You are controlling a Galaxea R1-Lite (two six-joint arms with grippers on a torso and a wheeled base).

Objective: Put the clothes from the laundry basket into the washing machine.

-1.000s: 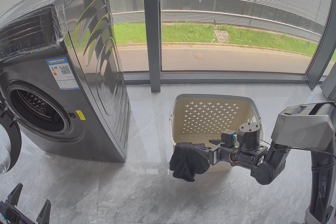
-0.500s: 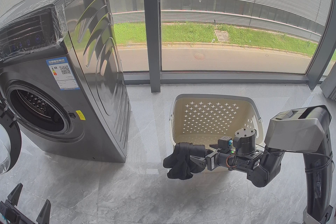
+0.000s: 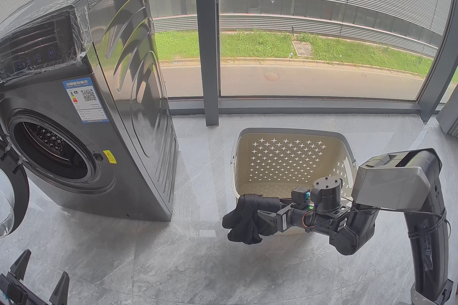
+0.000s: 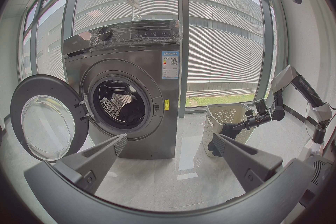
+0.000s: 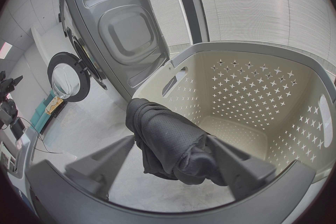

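Observation:
My right gripper [image 3: 264, 220] is open around a black garment [image 3: 244, 223], which hangs bunched over the near left corner of the cream laundry basket [image 3: 291, 133]. In the right wrist view the garment [image 5: 168, 137] fills the gap between the fingers, with the basket [image 5: 266, 60] behind it. The grey washing machine [image 3: 95, 96] stands to the left, its drum [image 3: 52, 148] exposed and its round door [image 4: 47, 118] swung wide. A dark item lies inside the drum [image 4: 131, 112]. My left gripper [image 4: 169, 137] is open and low, facing the machine.
Glass walls and a dark pillar [image 3: 207, 29] stand behind the basket. Bare marble floor [image 3: 191, 253] stretches between the machine and the basket. The open door [image 3: 12, 196] juts out at the far left, near my left gripper [image 3: 40, 275].
My right arm has carried the black garment leftward, along the basket's front rim toward the machine; most of that shift came in the first half second. The left gripper has stayed put.

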